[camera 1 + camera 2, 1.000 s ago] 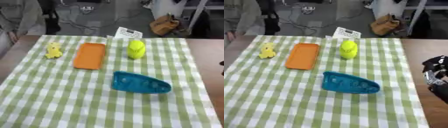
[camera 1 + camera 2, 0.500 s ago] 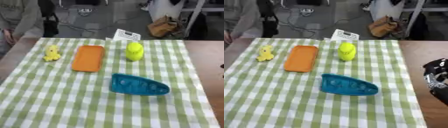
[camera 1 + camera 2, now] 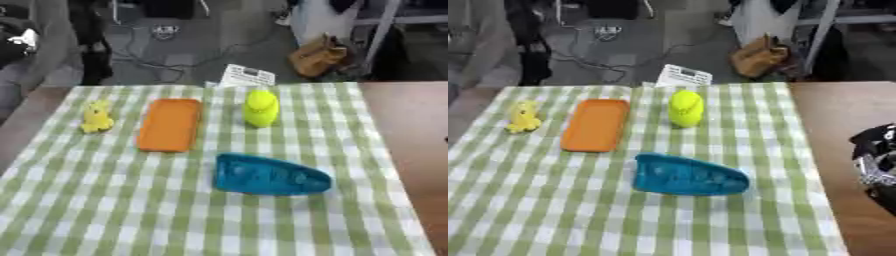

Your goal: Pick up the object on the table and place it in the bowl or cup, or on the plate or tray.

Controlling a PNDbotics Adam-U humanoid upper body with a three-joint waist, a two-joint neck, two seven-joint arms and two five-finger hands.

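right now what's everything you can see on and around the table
checked cloth: 1, green and white, covers most of the table
bare table: 1, brown, right of the cloth
tray: 1, orange, far left-centre of the cloth
small toy: 1, yellow, left of the tray, apart from it
rounded object: 1, yellow-green, right of the tray, far side
wedge-shaped object: 1, blue, centre of the cloth, nearer than the others
card: 1, white with dark print, at the far table edge
bag: 1, tan, on the floor beyond
right hand: 1, black and silver, right edge of the right eye view, over the bare table
left hand: at the top left edge of the left eye view
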